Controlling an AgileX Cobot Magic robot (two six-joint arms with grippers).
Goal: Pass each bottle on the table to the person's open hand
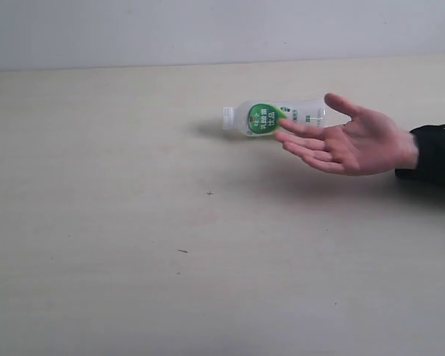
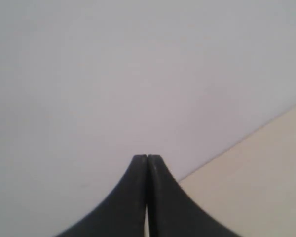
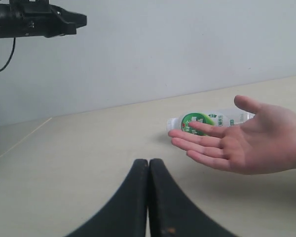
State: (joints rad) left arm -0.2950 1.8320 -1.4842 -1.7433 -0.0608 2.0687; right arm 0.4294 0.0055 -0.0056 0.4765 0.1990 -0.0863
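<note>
Bottle: we see one white, green-labelled bottle point(image 1: 271, 119) lying on its side on the table point(image 1: 119, 282), cap toward the left of the exterior view, in the far half.
Person's hand: an open hand point(image 1: 352, 141), palm up and fingers spread, reaches in from the right. Its fingertips overlap the bottle's label, but we cannot tell whether they touch.
Left gripper point(image 2: 147, 158): jaws pressed together, empty, facing the wall point(image 1: 208, 30) beside a table edge.
Right gripper point(image 3: 149, 162): jaws pressed together, empty, well apart from hand and bottle.
Room: we have broad tabletop left of and nearer than the bottle, and the wall closes the far edge.
</note>
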